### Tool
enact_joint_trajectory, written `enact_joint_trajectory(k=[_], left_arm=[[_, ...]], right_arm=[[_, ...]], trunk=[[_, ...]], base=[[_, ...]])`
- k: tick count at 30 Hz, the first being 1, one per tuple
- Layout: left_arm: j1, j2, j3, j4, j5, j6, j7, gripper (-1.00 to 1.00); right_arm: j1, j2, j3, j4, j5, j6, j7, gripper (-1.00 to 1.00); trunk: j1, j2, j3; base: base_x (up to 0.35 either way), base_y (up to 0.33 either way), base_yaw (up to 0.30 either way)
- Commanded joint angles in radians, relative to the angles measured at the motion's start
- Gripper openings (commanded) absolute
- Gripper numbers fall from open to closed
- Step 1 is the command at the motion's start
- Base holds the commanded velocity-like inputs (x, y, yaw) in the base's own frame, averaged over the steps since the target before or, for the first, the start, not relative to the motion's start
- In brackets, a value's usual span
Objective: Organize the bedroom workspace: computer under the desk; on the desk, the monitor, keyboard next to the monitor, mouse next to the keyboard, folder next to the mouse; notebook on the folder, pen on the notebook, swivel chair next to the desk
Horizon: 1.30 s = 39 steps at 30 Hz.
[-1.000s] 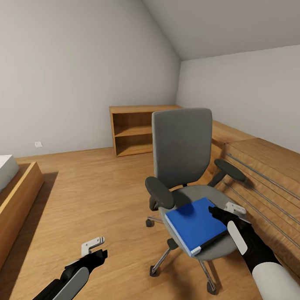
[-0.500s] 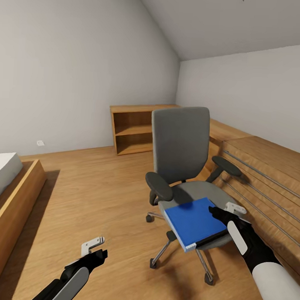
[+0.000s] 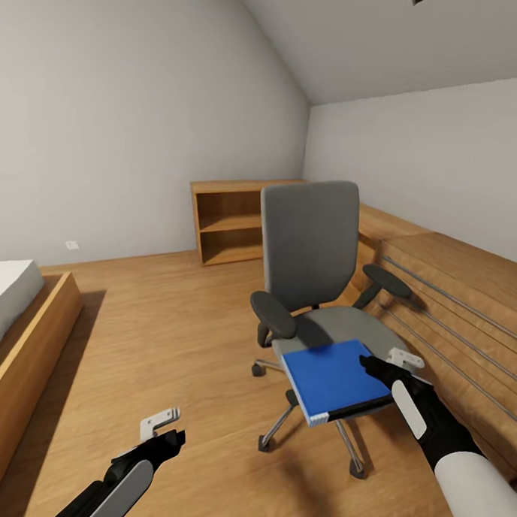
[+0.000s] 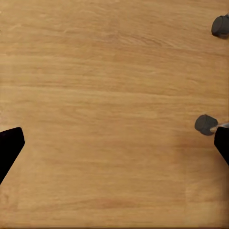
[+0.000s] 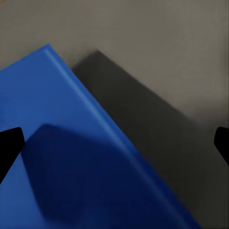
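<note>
Currently:
folder (image 3: pixel 336 380): lying at near edge of swivel chair (image 3: pixel 317 291) seat, overhanging
right gripper (image 3: pixel 385 367): fingers spread wide, hovering over folder's right edge
left gripper (image 3: pixel 163 427): open and empty, low over wood floor
handling: likely stiff, light, slick cover; pinching the overhanging edge looks best

your right gripper (image 3: pixel 383 367) at right edge of blue folder (image 3: pixel 334 380), folder overhanging front of swivel chair (image 3: pixel 315 276) seat; left gripper (image 3: pixel 163 427) low over wood floor (image 3: pixel 157 337).
</note>
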Motion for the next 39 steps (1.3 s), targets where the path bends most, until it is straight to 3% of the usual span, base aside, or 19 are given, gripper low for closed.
enact_joint_trajectory(k=[1,8,39], left_arm=[[-0.001,0.001,-0.003,-0.002,0.005,0.002,0.007,1.00],[-0.001,0.001,-0.003,-0.002,0.005,0.002,0.007,1.00],[-0.001,0.001,-0.003,-0.002,0.006,0.003,0.010,1.00]], right_arm=[[0.000,-0.001,0.003,0.025,-0.010,0.005,-0.008,1.00],[0.000,-0.001,0.003,0.025,-0.010,0.006,-0.008,1.00],[0.000,-0.001,0.003,0.025,-0.010,0.003,-0.007,1.00]], trunk=[[0.000,0.000,-0.001],[0.000,0.000,-0.001],[-0.119,0.217,0.096]], base=[[-0.074,0.000,0.000],[-0.023,0.000,0.000],[-0.001,0.000,0.000]])
